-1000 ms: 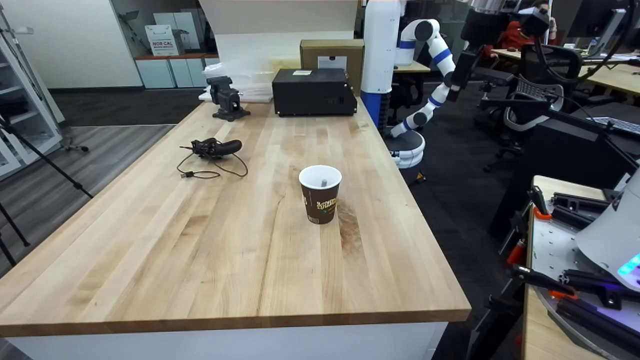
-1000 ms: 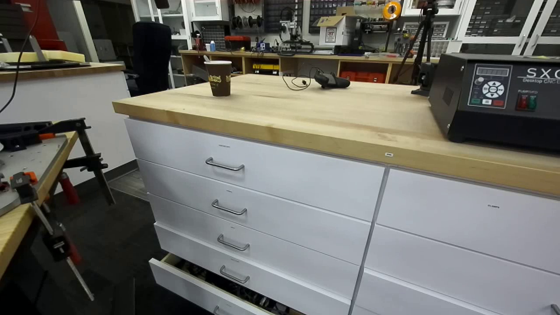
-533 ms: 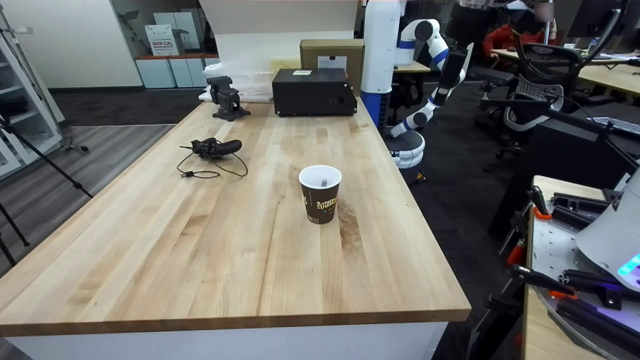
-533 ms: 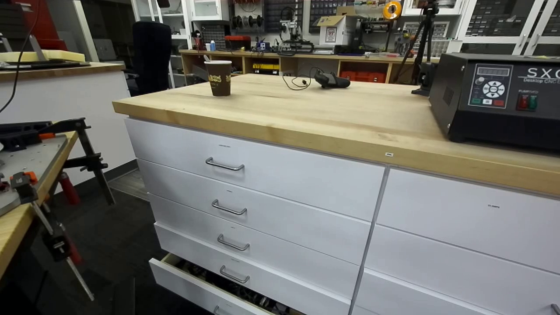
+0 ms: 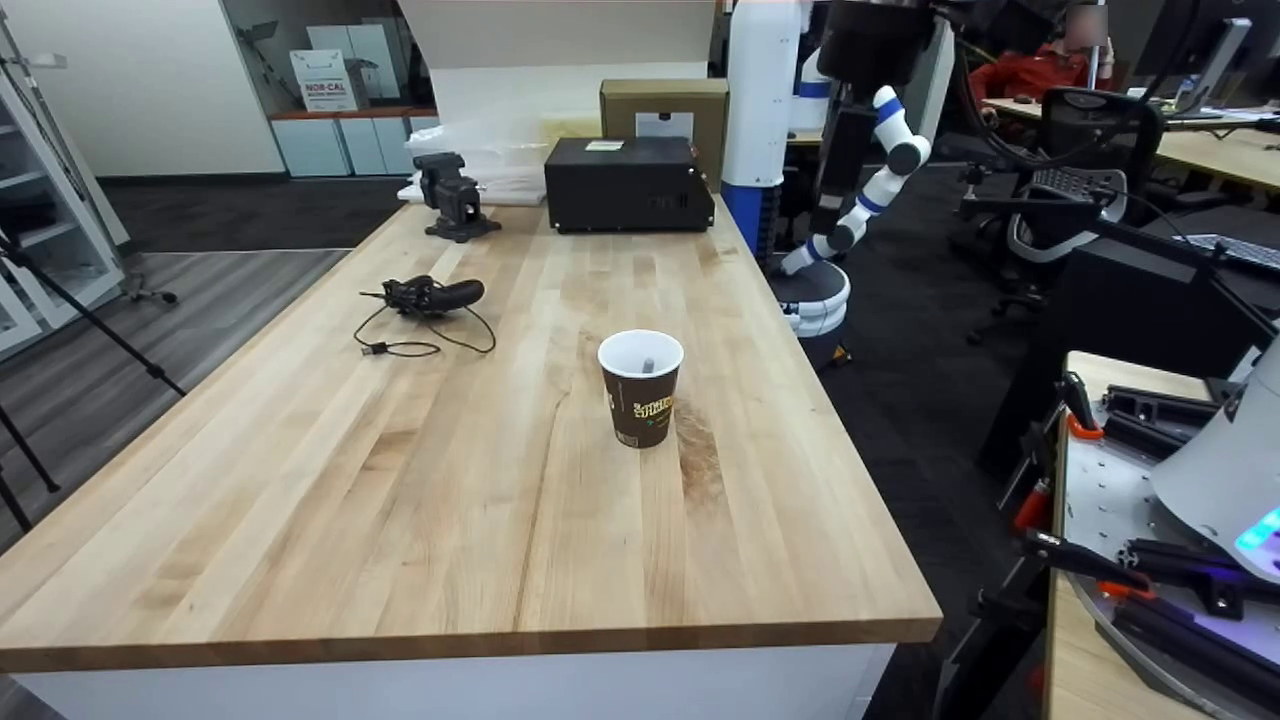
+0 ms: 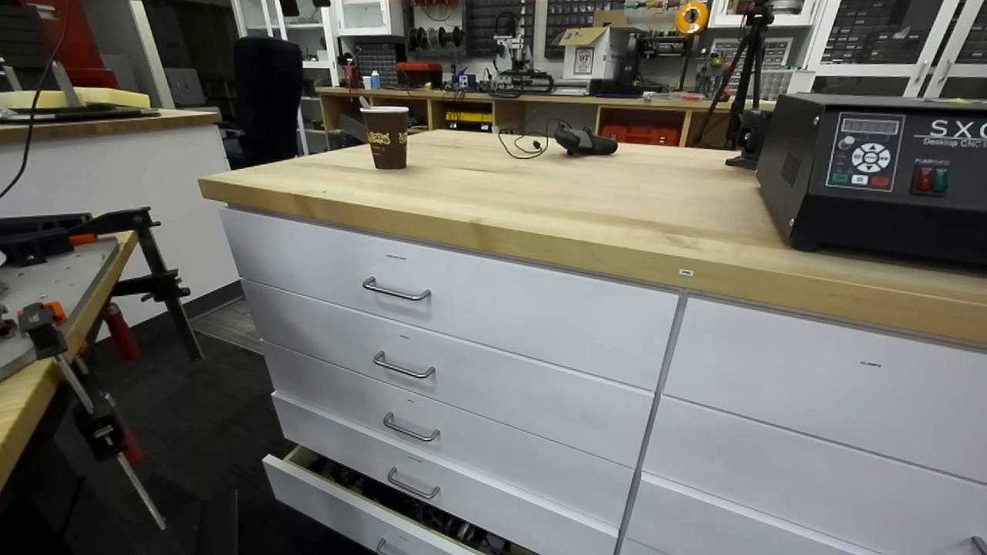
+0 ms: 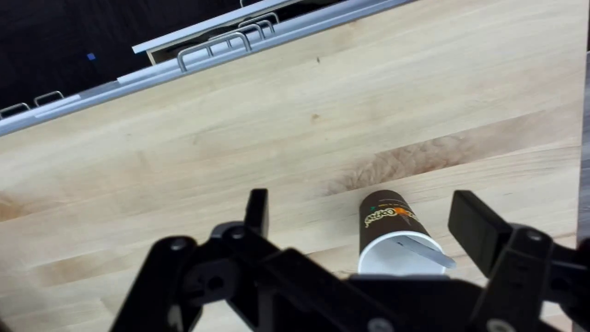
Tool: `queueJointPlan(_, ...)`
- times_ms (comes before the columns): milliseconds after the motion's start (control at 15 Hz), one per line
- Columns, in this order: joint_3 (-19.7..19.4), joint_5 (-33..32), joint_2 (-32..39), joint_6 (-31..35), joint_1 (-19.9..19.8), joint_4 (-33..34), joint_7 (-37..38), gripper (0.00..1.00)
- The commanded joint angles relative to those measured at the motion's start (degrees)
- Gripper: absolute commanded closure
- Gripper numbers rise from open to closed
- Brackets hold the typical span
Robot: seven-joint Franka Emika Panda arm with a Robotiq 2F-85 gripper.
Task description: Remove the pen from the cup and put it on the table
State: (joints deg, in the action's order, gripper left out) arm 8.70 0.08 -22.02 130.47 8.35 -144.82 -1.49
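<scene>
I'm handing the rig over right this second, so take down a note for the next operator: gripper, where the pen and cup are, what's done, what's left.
Gripper: open, holding nothing, in the air apart from the cup and pen.
Cup: upright on the table.
Pen: inside the cup, leaning, its upper end sticking out at the top.
Done: the pen is not yet gripped or out.
Left: grip the pen, lift it out, put it on the table.
</scene>
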Motion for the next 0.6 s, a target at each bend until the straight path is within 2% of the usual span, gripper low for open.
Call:
queueJointPlan(0,2.88,-0.62,8.94,-3.12,1.20,9.15,4.00,0.00)
queueJointPlan(333,6.94,-4.33,20.05,-4.41,2.95,19.53,6.89,0.00)
queueJointPlan(533,7.34,-8.36,25.27,-5.71,4.02,24.36,8.15,0.00)
